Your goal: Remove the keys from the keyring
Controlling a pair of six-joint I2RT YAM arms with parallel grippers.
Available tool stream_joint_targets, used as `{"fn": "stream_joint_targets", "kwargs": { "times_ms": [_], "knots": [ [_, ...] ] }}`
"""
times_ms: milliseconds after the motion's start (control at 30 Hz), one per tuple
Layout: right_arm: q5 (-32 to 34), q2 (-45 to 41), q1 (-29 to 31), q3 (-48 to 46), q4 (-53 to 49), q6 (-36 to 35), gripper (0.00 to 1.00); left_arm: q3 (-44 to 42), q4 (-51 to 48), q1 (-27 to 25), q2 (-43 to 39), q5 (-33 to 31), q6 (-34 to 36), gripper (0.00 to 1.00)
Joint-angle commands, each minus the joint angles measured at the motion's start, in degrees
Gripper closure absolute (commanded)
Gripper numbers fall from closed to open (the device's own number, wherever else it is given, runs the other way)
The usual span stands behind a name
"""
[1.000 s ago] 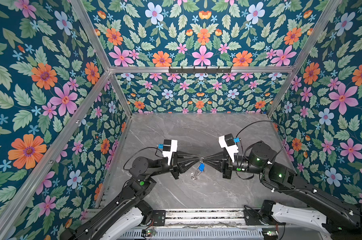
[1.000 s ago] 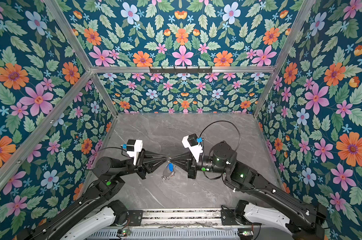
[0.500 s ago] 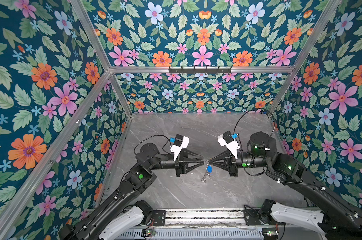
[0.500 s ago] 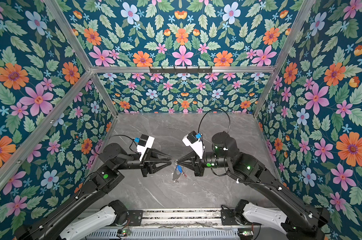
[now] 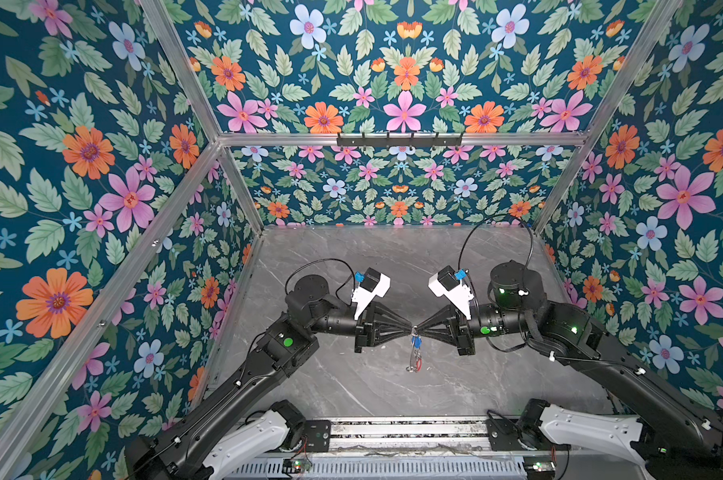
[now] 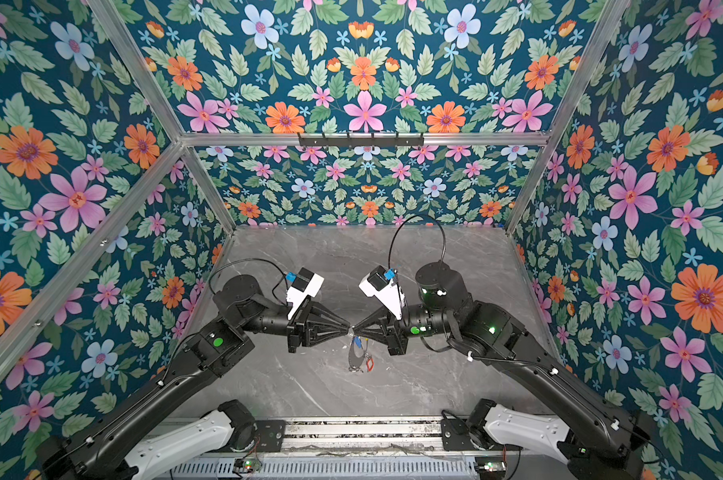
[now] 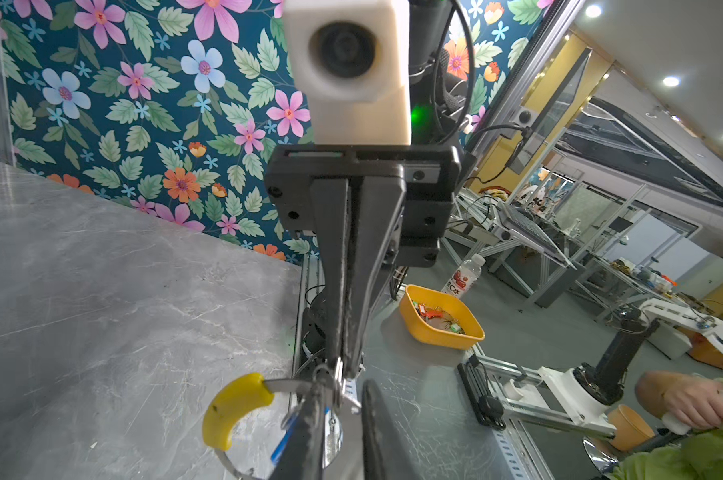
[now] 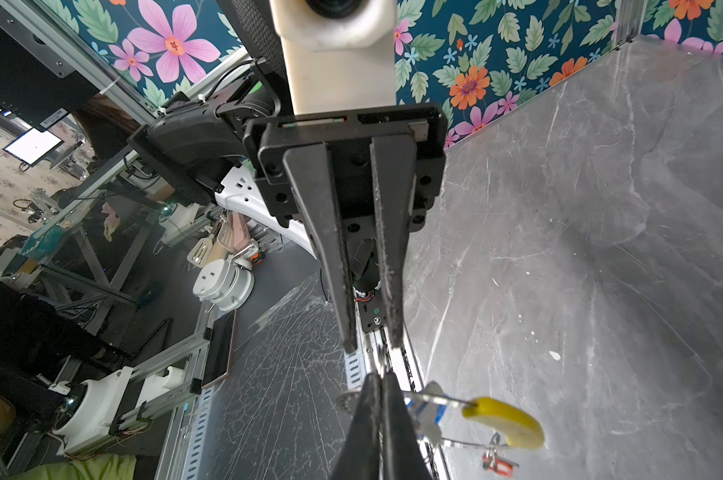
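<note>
Right gripper [image 7: 345, 363] jaws clamped on keyring [image 8: 503, 419] at small split ring [image 7: 338, 383]. Left gripper [image 8: 372, 345] jaws slightly parted, tip to tip with right, nothing visibly pinched. Keyring hangs below tips, over grey marble table [image 5: 351, 266]. Blue-tagged key [image 6: 356, 341] near top, red-tagged key [image 6: 369, 364] at bottom. Risks: parted jaws close beside thin wire and miss; hard tug wrenches keyring from pinch, dropping it.

Blk arms [image 5: 247, 374], wht bases [image 5: 247, 440], wht wrist cams [image 5: 370, 291], grn LEDs [image 5: 287, 342].
</note>
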Motion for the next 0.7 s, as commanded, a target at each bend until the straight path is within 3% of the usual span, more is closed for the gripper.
{"fn": "stream_joint_targets", "kwargs": {
  "times_ms": [0, 167, 500, 667],
  "knots": [
    [-0.2, 0.1, 0.0, 0.5, 0.6, -0.9, 1.00, 0.3, 1.2, 0.0, 0.4, 3.6, -0.1, 0.83],
    [0.7, 0.5, 0.1, 0.7, 0.4, -1.2, 1.00, 0.3, 3.0, 0.0, 1.3, 6.4, -1.9, 0.84],
    [1.0, 1.2, 0.0, 1.2, -0.3, -1.6, 1.00, 0.7, 2.9, 0.0, 2.1, 6.2, -2.1, 0.95],
    [0.8, 1.8, 0.0, 2.0, -1.3, -2.1, 1.00, 1.1, 2.6, 0.0, 2.4, 5.7, -2.1, 0.94]
  ]
}}
